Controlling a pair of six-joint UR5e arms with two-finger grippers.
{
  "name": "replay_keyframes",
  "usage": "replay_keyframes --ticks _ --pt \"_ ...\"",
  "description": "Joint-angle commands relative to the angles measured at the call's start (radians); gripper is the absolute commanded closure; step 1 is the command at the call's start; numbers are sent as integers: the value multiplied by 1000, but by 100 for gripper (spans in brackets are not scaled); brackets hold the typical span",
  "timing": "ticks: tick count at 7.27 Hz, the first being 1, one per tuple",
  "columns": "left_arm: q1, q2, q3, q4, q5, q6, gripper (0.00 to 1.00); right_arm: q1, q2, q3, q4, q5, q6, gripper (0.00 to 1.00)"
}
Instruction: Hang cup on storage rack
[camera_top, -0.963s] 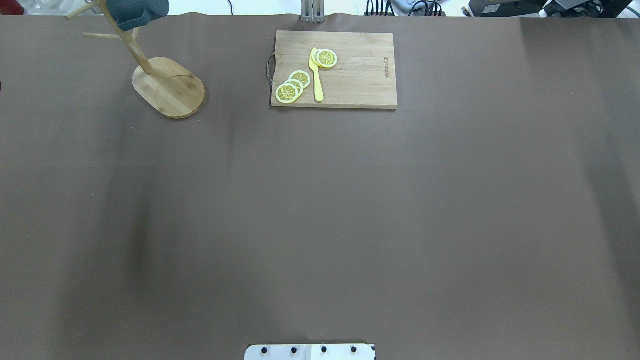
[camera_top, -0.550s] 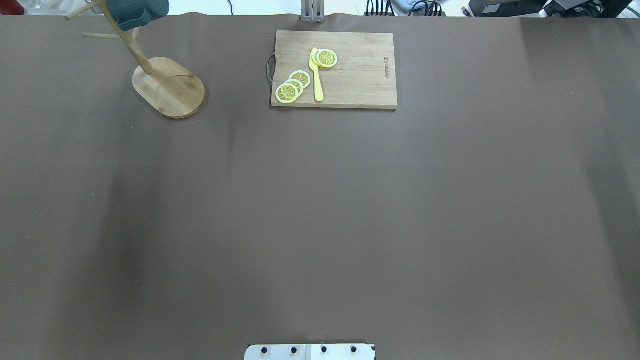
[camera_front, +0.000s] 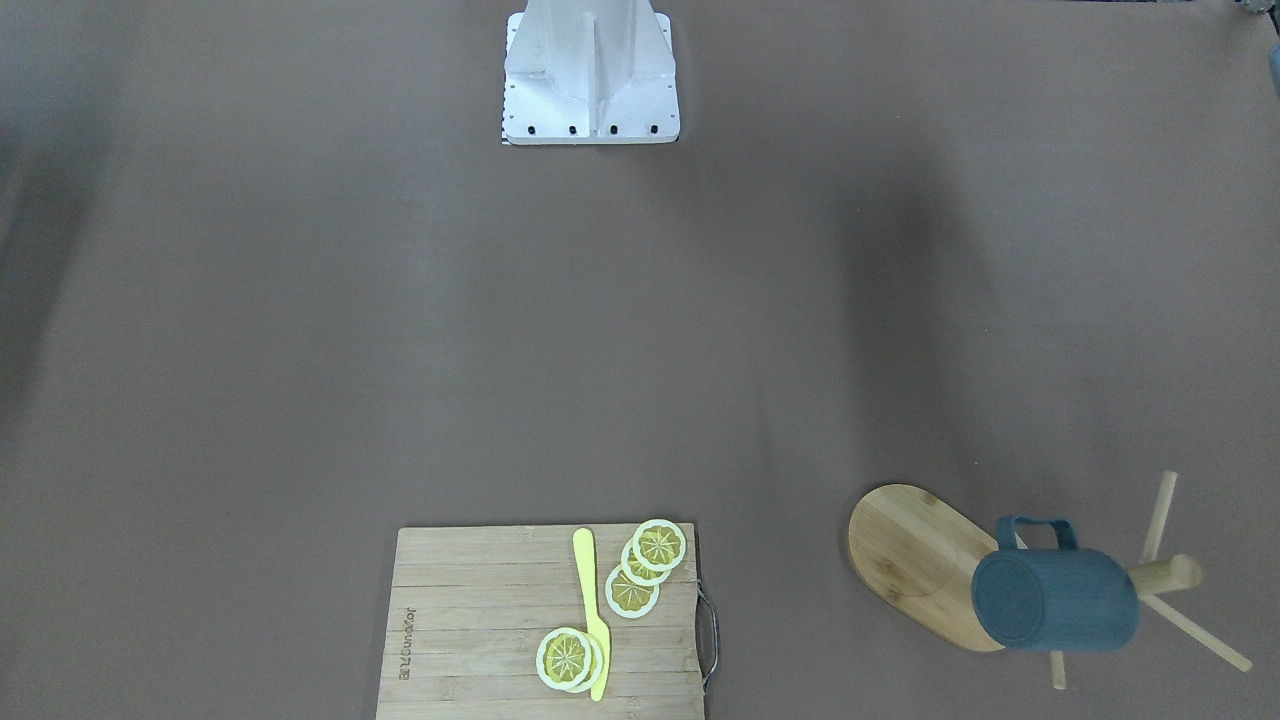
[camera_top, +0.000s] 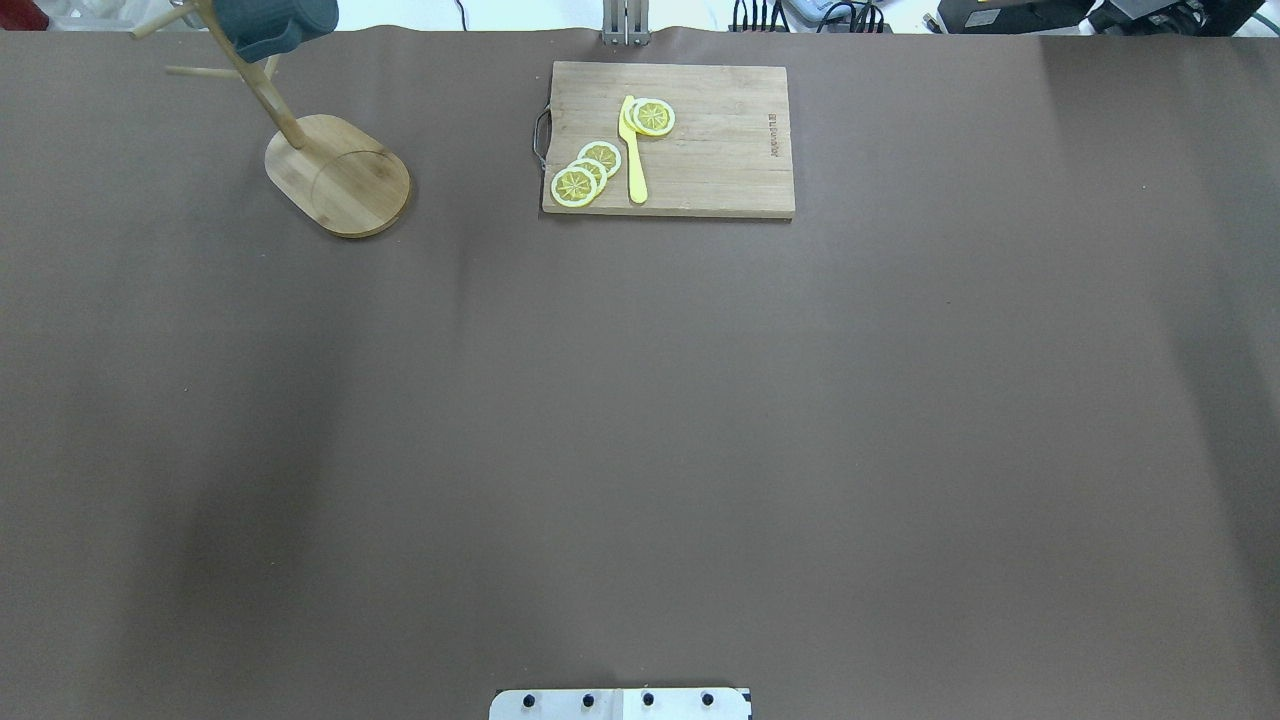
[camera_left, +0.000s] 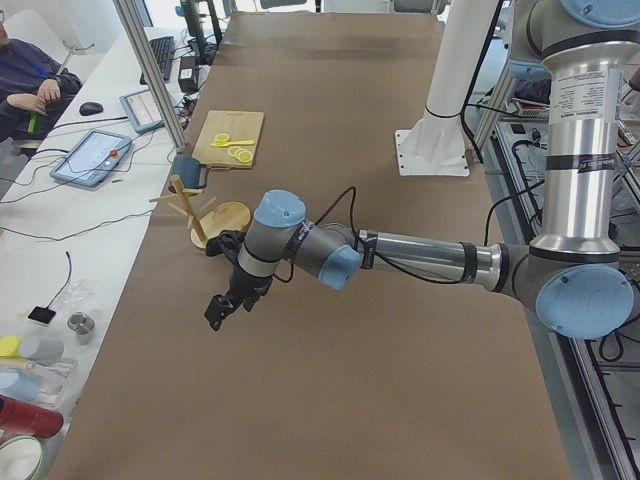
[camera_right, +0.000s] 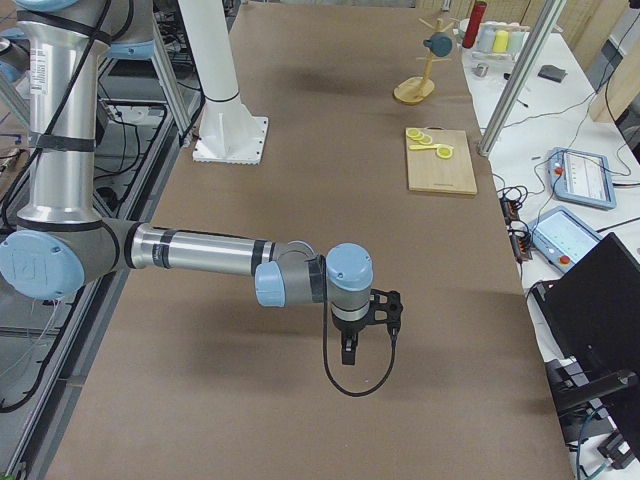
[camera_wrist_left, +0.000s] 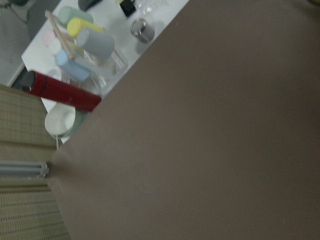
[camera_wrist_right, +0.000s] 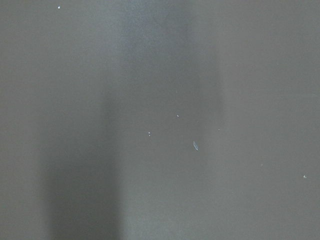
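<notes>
A: Entry one, the cup (camera_front: 1055, 598). Where is it being logged?

B: It is hanging on the storage rack (camera_front: 905, 545), tipped on its side beside the top of the post, with its base facing the front camera and clear of the tabletop (camera_top: 640, 400). The hanging is being judged as done.

A: Entry two, the fingers?

B: The left gripper (camera_left: 213, 321) and right gripper (camera_right: 347, 357) are being seen in the side views only. Whether either is spread or closed cannot be told. Nothing is being seen between the fingers.

A: How is the closing step best handled?

B: Both arms are best kept well apart from the rack, so that its light base is not being nudged. The handle's seat on its peg is worth checking.

A: What is each view adding?

B: The front view is giving the squarish handle and the whole cup, which the overhead view is cropping at its top edge. Which peg is carrying the handle is hidden in both. The cutting board (camera_front: 480, 620), lemon slices (camera_front: 660, 545) and yellow knife (camera_front: 592, 600) are being shown in both. The left wrist view is showing a red bottle (camera_wrist_left: 62, 97) beyond the tabletop's end.
</notes>
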Motion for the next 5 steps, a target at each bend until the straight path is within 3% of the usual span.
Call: replay_keyframes --ticks 1,2,4,5 --pt "-9 6 9 313 -283 -19 1 0 -5 -1 0 1 0 0" --pt "-60 81 -17 282 -391 -28 1 0 -3 -1 0 0 0 0" --pt "-65 109 -58 252 -383 -384 1 0 -8 0 0 1 0 0" --pt "-71 129 -62 253 -377 -401 1 0 -11 -1 0 3 0 0"
